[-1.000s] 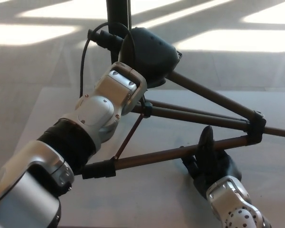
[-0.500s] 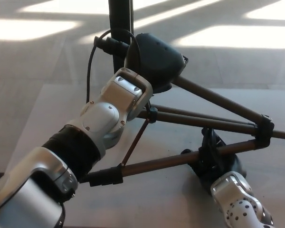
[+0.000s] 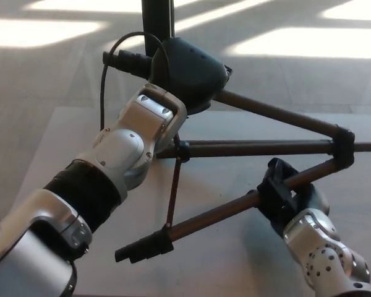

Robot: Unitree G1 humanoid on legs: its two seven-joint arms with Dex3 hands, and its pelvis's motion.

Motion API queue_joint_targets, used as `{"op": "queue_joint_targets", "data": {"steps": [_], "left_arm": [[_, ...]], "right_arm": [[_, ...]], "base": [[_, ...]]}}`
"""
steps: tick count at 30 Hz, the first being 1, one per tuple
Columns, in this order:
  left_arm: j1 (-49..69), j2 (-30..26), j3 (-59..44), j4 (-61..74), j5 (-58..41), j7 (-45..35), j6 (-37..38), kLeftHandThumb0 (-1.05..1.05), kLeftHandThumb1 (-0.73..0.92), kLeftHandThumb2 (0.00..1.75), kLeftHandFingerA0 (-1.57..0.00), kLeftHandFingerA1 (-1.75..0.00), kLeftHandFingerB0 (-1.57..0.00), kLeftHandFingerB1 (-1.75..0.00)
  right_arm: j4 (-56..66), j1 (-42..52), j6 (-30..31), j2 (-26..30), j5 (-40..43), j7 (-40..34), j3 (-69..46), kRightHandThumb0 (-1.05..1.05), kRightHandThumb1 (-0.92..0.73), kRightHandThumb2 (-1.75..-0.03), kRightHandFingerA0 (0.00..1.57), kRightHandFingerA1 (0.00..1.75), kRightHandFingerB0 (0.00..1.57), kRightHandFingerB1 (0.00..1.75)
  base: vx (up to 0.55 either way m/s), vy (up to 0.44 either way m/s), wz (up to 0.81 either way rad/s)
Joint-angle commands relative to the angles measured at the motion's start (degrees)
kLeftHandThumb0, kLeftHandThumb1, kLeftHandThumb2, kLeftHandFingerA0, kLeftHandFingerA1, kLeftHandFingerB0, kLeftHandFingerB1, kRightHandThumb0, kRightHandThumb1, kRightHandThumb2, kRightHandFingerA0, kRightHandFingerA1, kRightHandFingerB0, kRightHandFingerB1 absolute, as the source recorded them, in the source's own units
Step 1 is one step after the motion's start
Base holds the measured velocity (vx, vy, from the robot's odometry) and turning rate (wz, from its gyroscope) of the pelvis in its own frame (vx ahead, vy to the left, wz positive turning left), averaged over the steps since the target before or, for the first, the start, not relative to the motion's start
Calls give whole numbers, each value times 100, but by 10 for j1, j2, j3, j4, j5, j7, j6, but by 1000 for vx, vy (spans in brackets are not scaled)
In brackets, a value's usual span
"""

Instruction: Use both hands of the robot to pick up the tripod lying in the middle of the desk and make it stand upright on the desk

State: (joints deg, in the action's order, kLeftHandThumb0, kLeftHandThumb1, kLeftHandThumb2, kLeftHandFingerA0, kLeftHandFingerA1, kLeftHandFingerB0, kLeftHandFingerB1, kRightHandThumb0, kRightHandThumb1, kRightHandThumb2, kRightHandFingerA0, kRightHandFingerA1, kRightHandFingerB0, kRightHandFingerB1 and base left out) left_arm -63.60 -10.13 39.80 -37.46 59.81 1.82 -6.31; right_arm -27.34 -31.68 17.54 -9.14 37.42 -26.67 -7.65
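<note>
Left hand [image 3: 185, 74] is seen closed over the tripod's far leg near its foot end above the bench [image 3: 235, 260], right hand [image 3: 290, 195] fingers clamped round the near leg, the legs splayed leftward from their joint at the right.

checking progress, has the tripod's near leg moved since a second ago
Yes. The near leg has swung: its foot end sits lower against the desk, tilting away from the middle leg, with the right hand gripping it.
</note>
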Motion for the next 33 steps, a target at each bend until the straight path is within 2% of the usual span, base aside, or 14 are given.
{"op": "queue_joint_targets", "data": {"steps": [1, 7, 11, 12, 14, 18, 19, 20, 21, 25, 26, 27, 28, 33], "left_arm": [[-16, -10, -18, 1, -8, 11, 7, -21, 46, 59, -96, -166, -84, -79], [-14, -13, -24, -13, -5, 26, 5, -21, 46, 60, -96, -161, -83, -78], [-11, -17, -30, -12, -7, 24, 3, -24, 48, 60, -97, -167, -83, -80], [-6, -20, -35, -11, -14, 27, 7, -19, 47, 58, -98, -150, -83, -79], [3, -25, -36, -5, -15, 22, 7, -20, 47, 59, -97, -160, -83, -79], [14, -26, -41, 2, -24, 19, 6, -19, 47, 59, -98, -157, -83, -78], [23, -28, -44, 9, -28, 11, 2, -21, 47, 60, -96, -162, -83, -80], [29, -29, -44, 13, -27, 13, 0, -21, 46, 59, -96, -164, -83, -79], [34, -28, -47, 15, -30, 11, -5, -23, 47, 60, -98, -165, -84, -79], [58, -28, -55, 22, -37, 28, -11, -18, 46, 55, -100, -151, -86, -78], [67, -25, -60, 28, -43, 24, -19, -19, 45, 58, -97, -160, -85, -81], [68, -25, -60, 29, -44, 23, -20, -19, 45, 58, -97, -160, -85, -81], [87, -13, -77, 44, -63, 18, -41, -19, 47, 57, -98, -138, -86, -80], [138, 13, -104, 71, -85, 38, -72, -15, 44, 58, -101, -127, -88, -76]], "right_arm": [[55, -44, 103, 77, -65, 17, 27, -34, -52, -119, 105, 175, 86, 162], [80, -102, 136, 139, -92, 21, 49, -26, -41, -137, 99, 175, 84, 153], [77, -159, 135, 186, -131, 38, 82, -21, -41, -133, 98, 175, 85, 155], [68, -192, 143, 210, -160, 45, 106, -24, -53, -113, 95, 174, 86, 149], [51, -230, 138, 238, -166, 74, 115, -21, -46, -124, 99, 175, 88, 140], [34, -254, 134, 253, -166, 84, 117, -25, -44, -116, 101, 174, 86, 138], [35, -262, 99, 286, -235, 103, 174, -27, -45, -119, 102, 168, 84, 141], [32, -274, 112, 285, -227, 97, 167, -33, -49, -114, 125, 134, 96, 114], [26, -287, 124, 287, -224, 97, 167, -27, -48, -118, 104, 165, 86, 136], [-7, -330, 121, 309, -237, 129, 193, -25, -45, -124, 107, 165, 93, 135], [-13, -336, 111, 316, -259, 131, 213, -27, -51, -118, 127, 135, 98, 113], [-16, -337, 109, 317, -260, 131, 216, -27, -51, -118, 127, 135, 98, 113], [-8, -339, 90, 325, -282, 133, 236, -21, -42, -134, 102, 168, 94, 137], [16, -348, 105, 334, -320, 124, 279, -23, -44, -127, 94, 167, 90, 136]], "base": [[0, 0, 0], [0, 0, 0], [0, 0, 0], [0, 0, 0], [0, 0, 0], [0, 0, 0], [0, 0, 0], [0, 0, 0], [0, 0, 0], [0, 0, 0], [0, 0, 0], [0, 0, 0], [0, 0, 0], [0, 0, 0]]}}
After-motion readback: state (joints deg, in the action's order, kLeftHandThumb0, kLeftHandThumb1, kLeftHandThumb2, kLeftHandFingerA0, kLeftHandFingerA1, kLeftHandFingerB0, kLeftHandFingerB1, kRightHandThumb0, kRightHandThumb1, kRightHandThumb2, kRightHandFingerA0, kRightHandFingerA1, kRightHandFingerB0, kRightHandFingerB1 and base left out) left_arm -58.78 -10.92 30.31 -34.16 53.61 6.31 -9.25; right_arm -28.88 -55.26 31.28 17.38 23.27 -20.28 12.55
